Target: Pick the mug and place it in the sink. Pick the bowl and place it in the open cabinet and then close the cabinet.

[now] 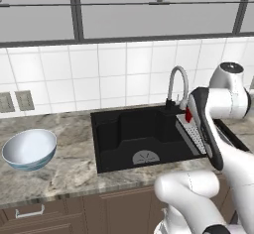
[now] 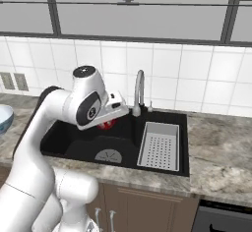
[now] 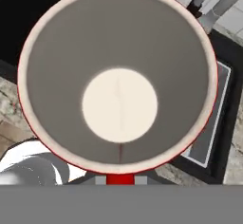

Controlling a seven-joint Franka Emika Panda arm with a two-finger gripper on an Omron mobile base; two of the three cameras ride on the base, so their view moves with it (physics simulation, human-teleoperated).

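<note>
My gripper point(image 2: 109, 120) is shut on the small red mug point(image 2: 105, 124) and holds it above the black sink point(image 2: 69, 145), close to the faucet point(image 2: 139, 92). In the hand view the mug point(image 3: 118, 76) faces me mouth-on, showing its pale inside and thin red rim. From the left base view a sliver of the mug point(image 1: 188, 114) peeks out beside my arm, over the sink point(image 1: 119, 129). The white bowl with a blue outside point(image 1: 30, 148) rests on the counter left of the sink, apart from the gripper. The cabinet is below the counter.
A white perforated tray point(image 2: 159, 146) sits in the sink's right part. The marble counter point(image 2: 221, 147) runs on to the right. Wall outlets point(image 1: 15, 100) are above the bowl, and brown drawers point(image 1: 30, 213) are below the counter's front edge.
</note>
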